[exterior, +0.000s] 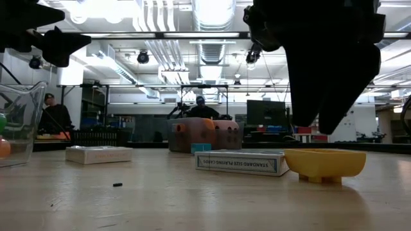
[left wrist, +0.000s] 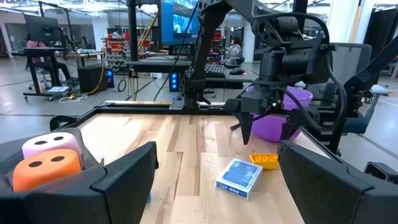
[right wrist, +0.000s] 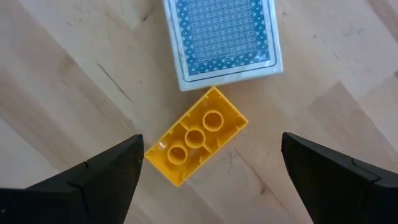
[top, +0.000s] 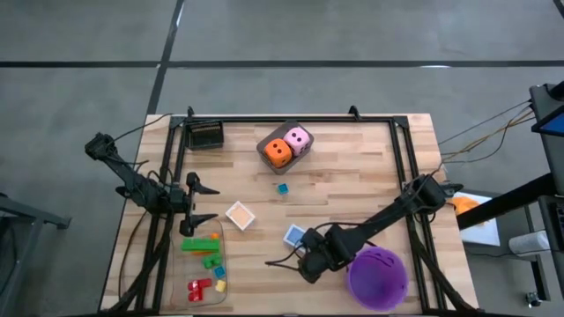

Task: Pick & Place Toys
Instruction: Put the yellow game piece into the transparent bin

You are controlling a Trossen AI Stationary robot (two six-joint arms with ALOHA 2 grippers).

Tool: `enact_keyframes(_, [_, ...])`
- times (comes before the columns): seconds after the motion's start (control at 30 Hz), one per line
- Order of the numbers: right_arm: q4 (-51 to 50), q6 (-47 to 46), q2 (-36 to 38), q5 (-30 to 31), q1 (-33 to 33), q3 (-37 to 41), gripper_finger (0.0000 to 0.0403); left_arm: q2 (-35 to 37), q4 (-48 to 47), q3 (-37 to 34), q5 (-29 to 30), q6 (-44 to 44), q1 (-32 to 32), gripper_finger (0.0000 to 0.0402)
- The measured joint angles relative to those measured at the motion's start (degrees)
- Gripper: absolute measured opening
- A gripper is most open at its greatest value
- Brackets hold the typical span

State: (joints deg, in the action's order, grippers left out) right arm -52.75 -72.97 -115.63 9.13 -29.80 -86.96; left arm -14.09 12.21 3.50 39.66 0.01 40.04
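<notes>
The right end effector (right wrist: 208, 180) hangs wide open right over the yellow brick (right wrist: 196, 137), holding nothing. The brick lies on the bench (right wrist: 74, 81) beside a blue card box (right wrist: 221, 37). The left end effector (left wrist: 214, 180) waits open, empty.

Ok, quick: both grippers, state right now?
Left gripper: open, empty, beside the clear tray.
Right gripper: open, empty, above the yellow brick.
</notes>
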Motion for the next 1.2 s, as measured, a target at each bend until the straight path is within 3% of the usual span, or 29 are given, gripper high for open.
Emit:
enact_keyframes(0.77, [3.43,1.44,-4.90,-3.43,-0.01,1.05,0.0368,0.00,-0.11,0.03,0.00,0.07,0.00,0.0337])
enact_keyframes(0.9, [3.34,1.83,-4.90,-3.41,-0.09,1.05,0.0316,0.00,-0.11,0.03,0.00,0.07,0.01,0.0337])
enact_keyframes(1.2, [3.45,4.72,-4.92,-3.37,-0.32,1.04,0.0130,0.00,-0.11,0.01,0.00,0.07,0.01,0.0337])
